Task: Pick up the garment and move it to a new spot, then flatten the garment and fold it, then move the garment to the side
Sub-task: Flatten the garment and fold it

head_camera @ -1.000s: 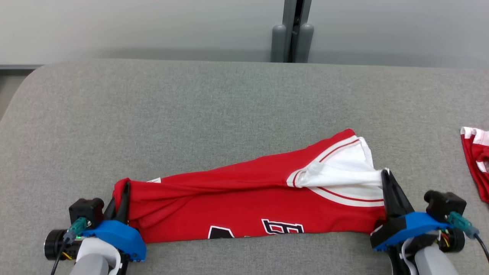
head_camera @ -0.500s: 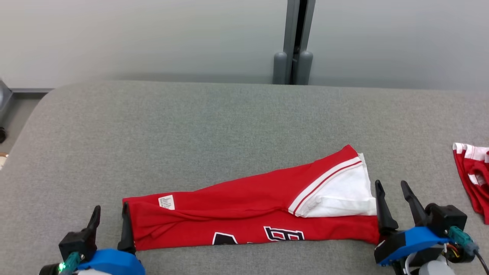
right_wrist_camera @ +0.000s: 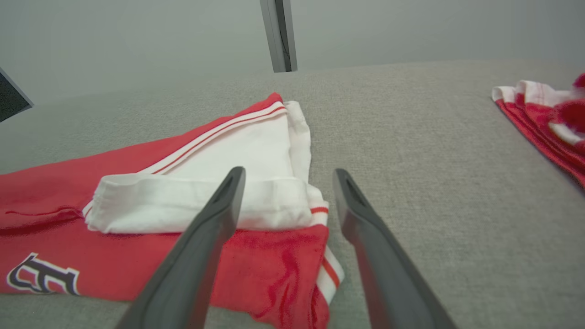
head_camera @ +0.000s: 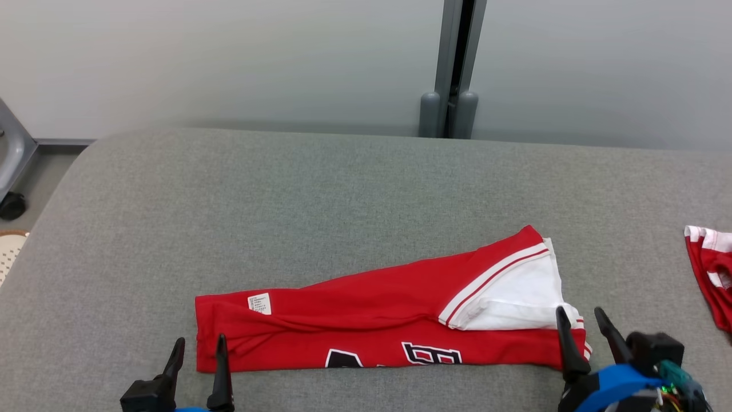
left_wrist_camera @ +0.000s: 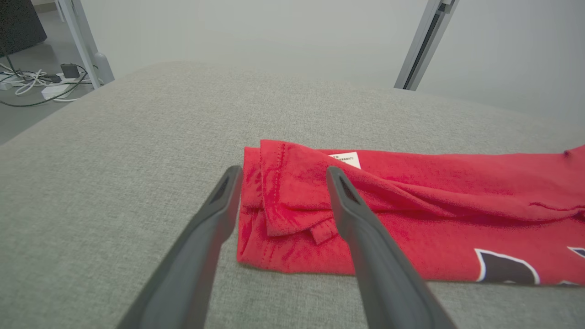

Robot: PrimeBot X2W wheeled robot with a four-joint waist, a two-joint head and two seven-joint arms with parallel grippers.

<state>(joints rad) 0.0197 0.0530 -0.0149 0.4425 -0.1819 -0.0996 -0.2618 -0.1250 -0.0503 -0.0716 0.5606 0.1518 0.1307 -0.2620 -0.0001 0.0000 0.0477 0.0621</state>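
Lying as long folded band at 6 o'clock of grey woven tabletop (head_camera: 286, 200): garment (head_camera: 372, 320). Red knit jersey, white panel with striped trim at 3 o'clock end, care label (head_camera: 259, 303) near 9 o'clock end. Judged light, limp, layers prone to slide; best pinched through all plies at end corners. Left gripper (head_camera: 197, 343), right gripper (head_camera: 580, 313): fingers spread, empty, one at each end. Second red cloth (head_camera: 709, 269) well apart at 3 o'clock.
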